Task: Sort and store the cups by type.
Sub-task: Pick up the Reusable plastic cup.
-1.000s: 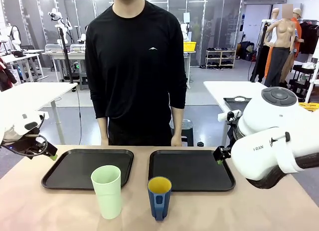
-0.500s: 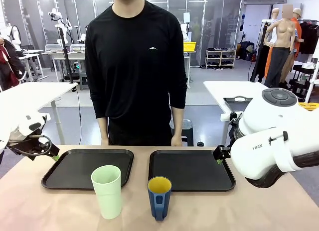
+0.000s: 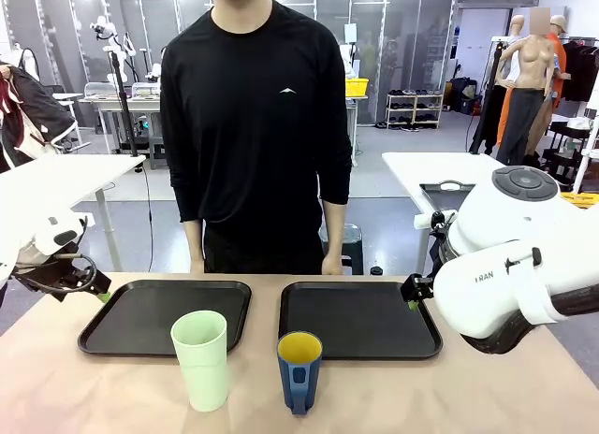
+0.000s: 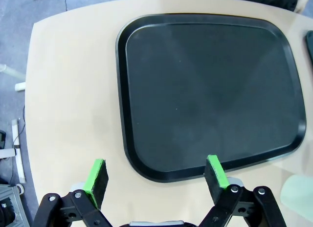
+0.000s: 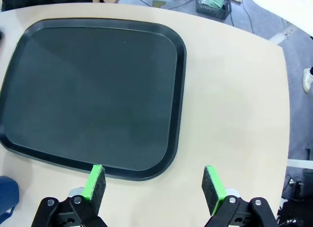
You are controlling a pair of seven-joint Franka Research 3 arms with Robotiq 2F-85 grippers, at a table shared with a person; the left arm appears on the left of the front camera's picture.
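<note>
My left pincer hangs over the left end of the table, jaws spread wide with nothing between them, just above the outer near corner of the left tray. That tray is bare.

The pale green tumbler stands upright on the table on my side of this tray, just in front of the right part of its near rim and not on it. From my left pincer it lies to the right and back towards me. In my left wrist view its rim peeks in at the lower right corner. My left arm is clearly the nearer one. The long axis is vertical, so I judge a sideways grip across the wall fits best.

The dark blue cup, yellow inside, stands upright just right of the tumbler and apart from it, before the near left corner of the right tray. What looks like a handle faces me.

My right pincer is also spread wide and empty, over the right tray's near right corner. The blue cup lies to its left and nearer me, so my right arm is closer to it.
</note>
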